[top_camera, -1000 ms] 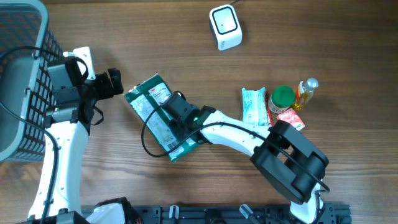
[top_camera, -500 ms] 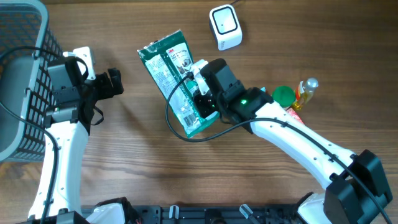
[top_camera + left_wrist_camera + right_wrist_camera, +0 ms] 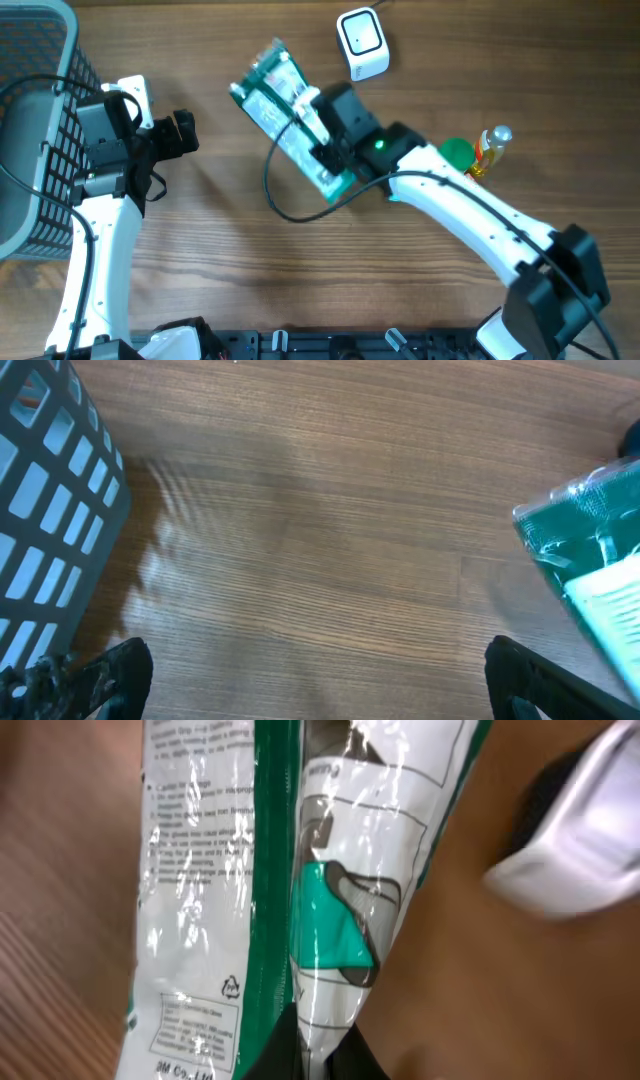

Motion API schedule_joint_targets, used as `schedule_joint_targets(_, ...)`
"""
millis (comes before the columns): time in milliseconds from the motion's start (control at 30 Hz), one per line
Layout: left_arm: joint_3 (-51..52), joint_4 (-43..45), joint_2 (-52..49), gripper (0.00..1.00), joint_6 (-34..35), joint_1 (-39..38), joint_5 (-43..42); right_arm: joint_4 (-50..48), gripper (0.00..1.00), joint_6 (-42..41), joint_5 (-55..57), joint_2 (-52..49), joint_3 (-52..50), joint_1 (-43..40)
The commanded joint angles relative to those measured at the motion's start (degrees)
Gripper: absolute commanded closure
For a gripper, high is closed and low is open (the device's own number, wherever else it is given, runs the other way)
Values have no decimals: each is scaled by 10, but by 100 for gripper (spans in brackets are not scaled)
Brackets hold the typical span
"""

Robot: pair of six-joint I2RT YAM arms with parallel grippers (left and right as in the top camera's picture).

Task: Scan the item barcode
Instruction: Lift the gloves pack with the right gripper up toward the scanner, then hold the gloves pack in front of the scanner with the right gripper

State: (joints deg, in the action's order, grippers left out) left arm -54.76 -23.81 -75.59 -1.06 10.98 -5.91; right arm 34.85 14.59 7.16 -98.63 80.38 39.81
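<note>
The right fingers (image 3: 268,1058) are pinched shut on the lower edge of the green-and-white package (image 3: 282,112), holding it tilted above the counter (image 3: 250,270), just left of and nearer than the white scanner (image 3: 362,42) at the far side. The left fingers (image 3: 115,670) stand wide apart, holding nothing, beside the grey basket (image 3: 30,120) at the left. A green-capped jar (image 3: 456,151) and a yellow bottle (image 3: 490,147) stand to the right.

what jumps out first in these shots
The green and white packet stands out first: it is pinched in the shut right gripper near the middle of the table, just below and left of the white scanner. Next comes the grey basket at the far left, with the left gripper open and empty beside it.
</note>
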Motion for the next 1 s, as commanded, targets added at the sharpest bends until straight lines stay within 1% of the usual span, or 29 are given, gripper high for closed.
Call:
schedule_joint_targets(0, -4, 1, -2, 0, -4, 3, -2, 5, 96, 167, 108, 27, 114, -2)
schedule_joint_targets(33, -4, 1, -2, 0, -4, 3, -2, -21, 96, 240, 155, 25, 125, -1)
schedule_joint_targets(100, -4, 1, -2, 0, -4, 3, -2, -60, 96, 370, 214, 9, 124, -2)
schedule_joint_targets(167, -4, 1, -2, 0, -4, 3, -2, -121, 96, 445, 259, -14, 124, -5)
schedule_joint_targets(233, -4, 1, -2, 0, -4, 3, -2, -272, 96, 560, 296, -69, 124, -25)
schedule_joint_targets(300, -4, 1, -2, 0, -4, 3, -2, -374, 96, 637, 308, -116, 124, -46)
schedule_joint_targets(333, -4, 1, -2, 0, -4, 3, -2, -447, 96, 677, 317, -152, 124, -61)
schedule_joint_targets(367, -4, 1, -2, 0, -4, 3, -2, -497, 96, 696, 320, -175, 124, -70)
schedule_joint_targets(400, -4, 1, -2, 0, -4, 3, -2, -536, 96, 709, 318, -197, 124, -79)
schedule_joint_targets(467, -4, 1, -2, 0, -4, 3, -2, -630, 96, 707, 313, -240, 124, -101)
schedule_joint_targets(533, -4, 1, -2, 0, -4, 3, -2, -681, 96, 701, 290, -268, 125, -120)
schedule_joint_targets(600, -4, 1, -2, 0, -4, 3, -2, -738, 96, 646, 259, -297, 125, -134)
schedule_joint_targets(700, -4, 1, -2, 0, -4, 3, -2, -784, 96, 643, 221, -320, 125, -134)
schedule_joint_targets(800, -4, 1, -2, 0, -4, 3, -2, -850, 96, 642, 218, -332, 125, -134)
schedule_joint_targets(900, -4, 1, -2, 0, -4, 3, -2, -848, 96, 579, 178, -336, 125, -134)
schedule_joint_targets(967, -4, 1, -2, 0, -4, 3, -2, -852, 96, 589, 168, -351, 125, -136)
